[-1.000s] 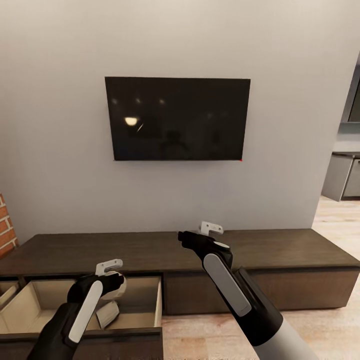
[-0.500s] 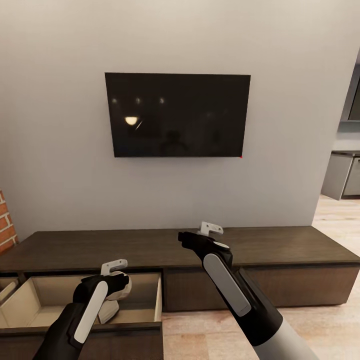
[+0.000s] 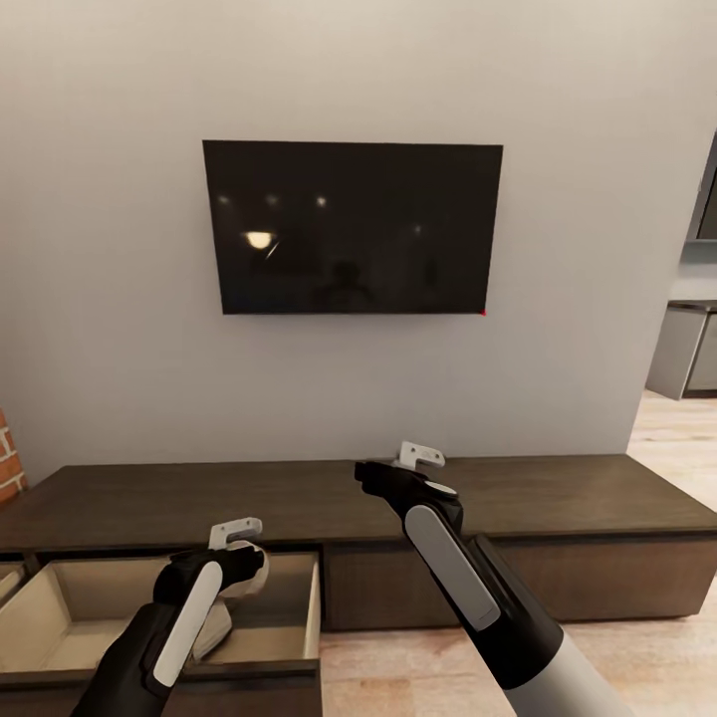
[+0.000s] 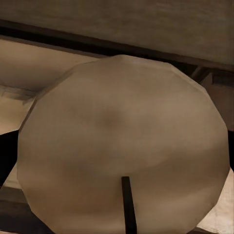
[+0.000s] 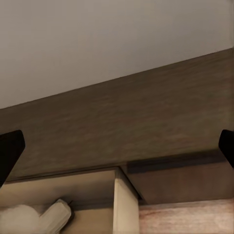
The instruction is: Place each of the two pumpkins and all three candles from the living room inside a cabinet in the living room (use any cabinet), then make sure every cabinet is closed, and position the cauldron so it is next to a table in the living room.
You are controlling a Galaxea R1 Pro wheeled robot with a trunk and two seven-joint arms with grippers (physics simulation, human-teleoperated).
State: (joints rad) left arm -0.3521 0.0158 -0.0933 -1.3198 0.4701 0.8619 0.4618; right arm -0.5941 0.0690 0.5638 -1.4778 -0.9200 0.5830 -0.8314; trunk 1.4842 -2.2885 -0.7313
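Head view, progress: partway, by judgement; two pull-out drawers (image 3: 249,647) of the long, low dark brown wooden cabinet (image 3: 558,498) stand open with their pale beige insides exposed, so closing remains to be done.
Head view, left gripper (image 3: 237,546): held over an open drawer, clamped on a stubby grey-beige cylinder candle (image 3: 247,576).
Head view, drawer contents: another pale stubby shape (image 3: 211,629) lying under the left arm, likely a second candle; too hidden to be certain.
Head view, right gripper (image 3: 420,456): raised above the cabinet top, carrying nothing visible; jaw state not discernible here.
Head view, surroundings: black wall-mounted television (image 3: 353,227) above the cabinet, wooden floor (image 3: 398,672) below.

Left wrist view, candle (image 4: 124,151): round flat end with short dark wick, very close to the lens, dark finger edges at either side, drawer interior behind.

Right wrist view, fingers (image 5: 9,153): dark tips far apart at the frame edges, so jaws spread wide, nothing between.
Right wrist view, drawer (image 5: 119,204): open corner, with pale candle-like pieces (image 5: 41,217) inside.

Left to do, by judgement: release this candle, shut the cabinet; pumpkins, cauldron and table status unknown.
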